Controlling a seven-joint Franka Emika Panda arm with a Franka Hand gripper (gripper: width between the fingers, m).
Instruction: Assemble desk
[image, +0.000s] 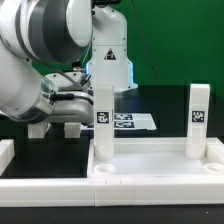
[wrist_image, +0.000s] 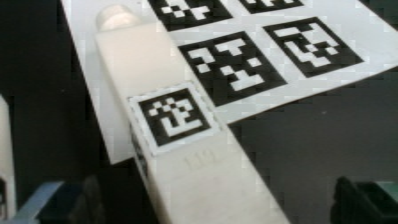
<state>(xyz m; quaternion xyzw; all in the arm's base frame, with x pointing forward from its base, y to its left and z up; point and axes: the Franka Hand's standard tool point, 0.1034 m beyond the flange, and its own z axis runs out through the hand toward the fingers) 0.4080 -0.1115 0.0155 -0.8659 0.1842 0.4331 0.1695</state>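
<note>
Exterior view, nearest: desk tabletop (image: 150, 165), white, rimmed, flat across front of dark table (image: 165, 110). Two legs upright at its far corners, each tagged: left leg (image: 103, 100), right leg (image: 198, 110). Behind them, marker board (image: 135, 122) flat on table. Nearer than marker board, arm (image: 40, 50) bent low at exterior view's left.

Wrist view: gripper (wrist_image: 210, 200) fingers spread wide. Tagged leg (wrist_image: 178, 140) runs between them, gap either side, marker board beyond. Cannot tell which leg.
</note>
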